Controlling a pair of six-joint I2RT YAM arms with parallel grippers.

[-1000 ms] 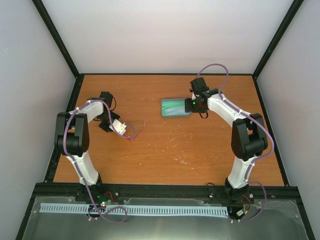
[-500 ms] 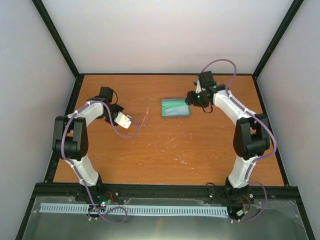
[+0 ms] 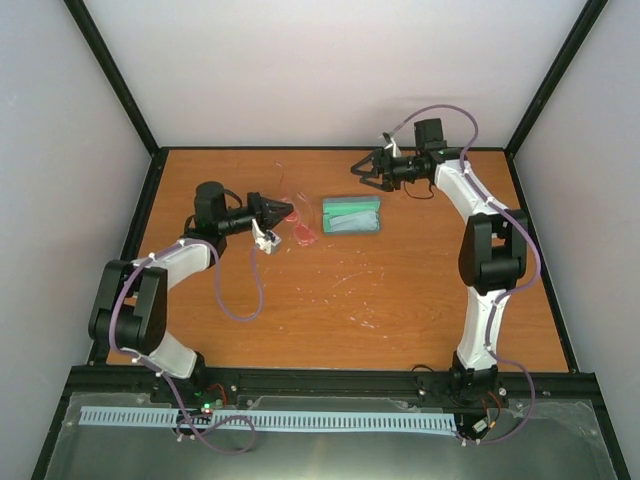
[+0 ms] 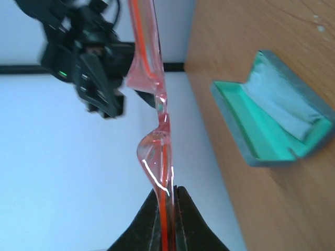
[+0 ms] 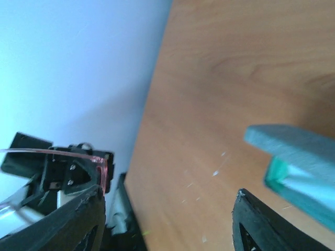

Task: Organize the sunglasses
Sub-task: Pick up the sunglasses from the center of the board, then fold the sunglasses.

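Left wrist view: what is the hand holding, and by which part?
The left hand pinches the sunglasses by the thin red frame at one outer end. The right hand is open and holds nothing.

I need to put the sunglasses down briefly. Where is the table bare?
Bare: the near half of the table, between the two arms, and the strip right of the case. Crowded: left of the case, where the left hand holds the sunglasses, and beyond it, where the right hand hovers open.

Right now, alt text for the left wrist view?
The left gripper pinches the sunglasses by their red frame, seen edge-on. An open grey-blue case with teal lining lies on the table at right; the right arm is blurred behind.
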